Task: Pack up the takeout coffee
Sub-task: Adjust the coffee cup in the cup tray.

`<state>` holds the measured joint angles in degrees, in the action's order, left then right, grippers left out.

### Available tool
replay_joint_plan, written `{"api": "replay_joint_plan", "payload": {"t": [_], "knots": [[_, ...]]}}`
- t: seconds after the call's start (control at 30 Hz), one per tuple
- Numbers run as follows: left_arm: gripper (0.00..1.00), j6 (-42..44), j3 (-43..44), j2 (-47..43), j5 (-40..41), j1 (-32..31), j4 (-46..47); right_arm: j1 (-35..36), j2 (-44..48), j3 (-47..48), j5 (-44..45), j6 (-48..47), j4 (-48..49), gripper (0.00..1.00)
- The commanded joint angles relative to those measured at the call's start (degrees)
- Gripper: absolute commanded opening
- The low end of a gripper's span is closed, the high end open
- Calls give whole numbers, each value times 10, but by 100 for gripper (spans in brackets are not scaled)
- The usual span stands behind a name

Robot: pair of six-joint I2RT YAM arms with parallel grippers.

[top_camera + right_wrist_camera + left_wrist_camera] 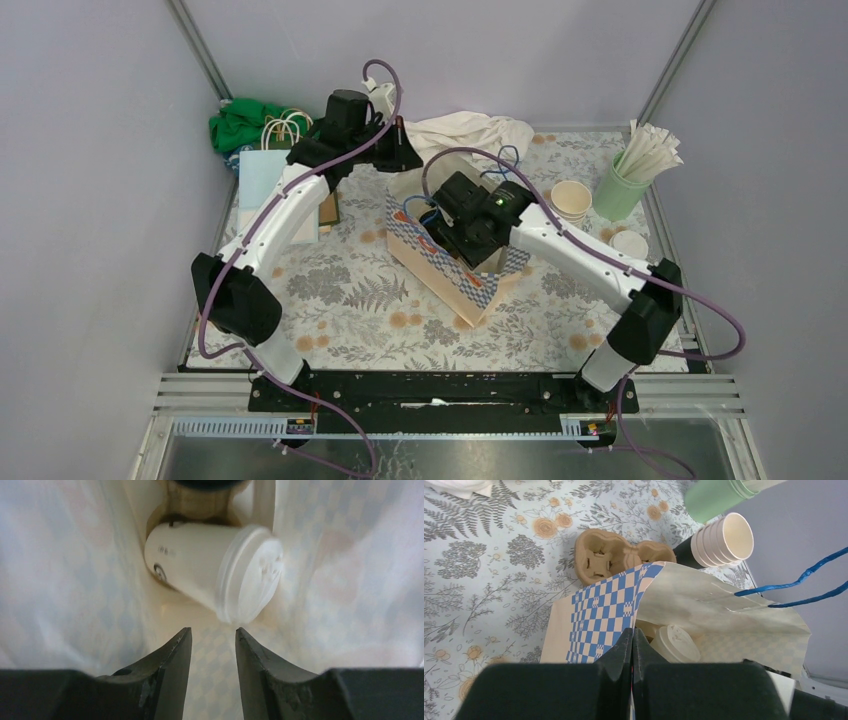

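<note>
Blue-and-cream checkered, the open paper bag [450, 275] [599, 615] sat at the middle of the flower-printed desk [340, 290]. At the bag's far rim the left pincer [632, 637] was pressed together on the paper, the checkered edge running in between its black fingers. The right pincer [213, 632] was down inside the bag, its fingers apart with nothing between them.

On the bag's floor, just past those fingertips, a cream paper lidded cup [215, 577] [674, 642] lay on its side. Its round white plastic lid pointed right and toward the pincer, and its base rested against a tan shape too blurred to name.

Outside the bag on its right, a stack of cups [571, 200] [724, 542], cream paper and open-mouthed, stood near it. A mint-green tumbler [620, 190] [711, 500] of white wrapped straws stood just beyond the stack. A loose lid [629, 243], round and white, lay flat on the desk, farther right of the bag. A brown moulded-pulp cup carrier [616, 557] lay just beside the bag's checkered side, close to the stack
</note>
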<state>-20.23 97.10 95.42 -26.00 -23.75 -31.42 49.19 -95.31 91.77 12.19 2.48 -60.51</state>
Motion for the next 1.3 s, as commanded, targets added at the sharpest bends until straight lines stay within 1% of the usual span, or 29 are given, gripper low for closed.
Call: {"api": "replay_joint_plan", "payload": {"t": [0.0,0.13,0.33,0.5,0.6,0.7,0.8,0.9,1.03,1.1,1.13,1.17,1.27], "knots": [[0,-15,16,-40,22,18,35,-2,77,-38,-32,30,-26,45],[0,-18,-5,-59,30,23,48,-4,121,-73,-28,66,-30,45],[0,-28,-32,-83,31,23,71,-5,140,-96,-5,99,-47,36],[0,-38,-50,-102,39,23,91,-8,161,-128,-5,111,-40,36],[0,-42,-62,-114,39,23,98,-25,179,-154,-27,147,-34,38],[0,-49,-83,-126,39,23,109,-47,195,-178,-52,158,-22,44],[0,-55,-102,-137,31,23,120,-55,191,-171,-54,157,-16,49],[0,-58,-108,-138,16,23,123,-63,173,-146,-48,150,-6,52],[0,-63,-110,-132,0,23,123,-83,136,-100,-37,149,14,64],[0,-66,-111,-130,-6,23,123,-102,111,-72,-36,158,18,65],[0,-66,-112,-130,-7,23,124,-110,97,-57,-36,165,14,68],[0,-67,-112,-124,-14,23,125,-123,55,-10,-24,179,-2,92],[0,-71,-105,-116,-19,23,128,-123,40,12,4,198,3,99]]}}
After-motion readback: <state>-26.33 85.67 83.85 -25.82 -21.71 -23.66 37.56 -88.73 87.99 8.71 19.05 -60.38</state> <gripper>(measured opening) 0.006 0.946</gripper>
